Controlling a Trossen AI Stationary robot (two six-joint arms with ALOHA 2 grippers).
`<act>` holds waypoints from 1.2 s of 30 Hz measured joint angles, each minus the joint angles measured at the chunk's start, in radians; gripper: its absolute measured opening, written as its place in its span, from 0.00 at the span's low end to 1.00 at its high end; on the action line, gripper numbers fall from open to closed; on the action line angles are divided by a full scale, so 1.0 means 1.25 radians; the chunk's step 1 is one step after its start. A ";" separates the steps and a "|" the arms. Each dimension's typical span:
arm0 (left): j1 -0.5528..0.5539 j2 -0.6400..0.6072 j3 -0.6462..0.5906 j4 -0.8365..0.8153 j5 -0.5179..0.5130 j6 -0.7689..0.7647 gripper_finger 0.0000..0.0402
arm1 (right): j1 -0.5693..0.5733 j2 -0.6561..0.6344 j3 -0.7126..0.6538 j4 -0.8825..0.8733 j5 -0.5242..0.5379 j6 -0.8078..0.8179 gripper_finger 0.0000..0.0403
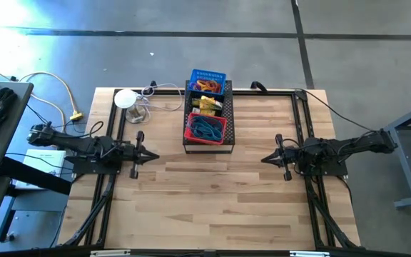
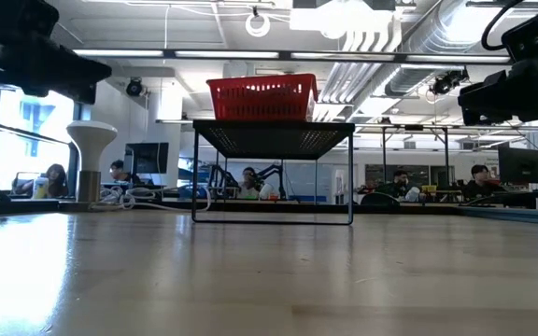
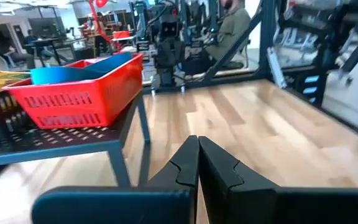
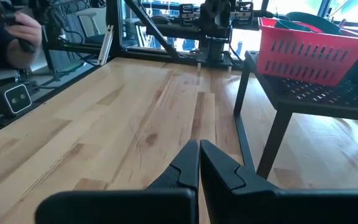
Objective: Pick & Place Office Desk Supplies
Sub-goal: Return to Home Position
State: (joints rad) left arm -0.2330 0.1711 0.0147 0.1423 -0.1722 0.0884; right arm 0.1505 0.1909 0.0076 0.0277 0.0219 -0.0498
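The office desk supplies lie in three small baskets on a black mesh rack [image 1: 188, 114] at the table's far middle. A red basket [image 1: 205, 130] holds blue band loops [image 3: 73, 73]. The middle compartment holds yellow pieces [image 1: 207, 106]. A blue basket [image 1: 207, 77] holds orange and yellow bands. My left gripper [image 1: 155, 155] hovers shut at the table's left, its tips pointing level toward the table's middle, near the rack's near left leg. My right gripper [image 1: 264, 158] hovers shut at the right, facing it. Nothing is between either pair of fingers [image 3: 198, 155] [image 4: 199, 158].
A white mushroom-shaped stand [image 1: 127, 98] with cables stands at the far left of the table. Black frame rails [image 1: 300, 128] run along both sides. Bare wooden tabletop [image 1: 212, 193] stretches between the grippers and toward the near edge. People sit in the room beyond.
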 joint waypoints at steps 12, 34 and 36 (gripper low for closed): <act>0.097 0.001 -0.003 -0.083 -0.091 -0.112 0.00 | 0.000 0.000 0.000 0.000 0.001 0.000 0.00; 0.153 0.114 -0.003 -0.086 -0.041 0.008 0.00 | 0.000 0.000 0.000 -0.001 0.002 0.000 0.00; 0.153 0.114 -0.003 -0.086 -0.041 0.008 0.00 | 0.000 0.000 -0.001 -0.001 0.002 0.000 0.00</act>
State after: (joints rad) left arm -0.0422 0.3141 0.0105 0.0353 -0.2235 0.0978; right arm 0.1505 0.1913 0.0067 0.0269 0.0238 -0.0498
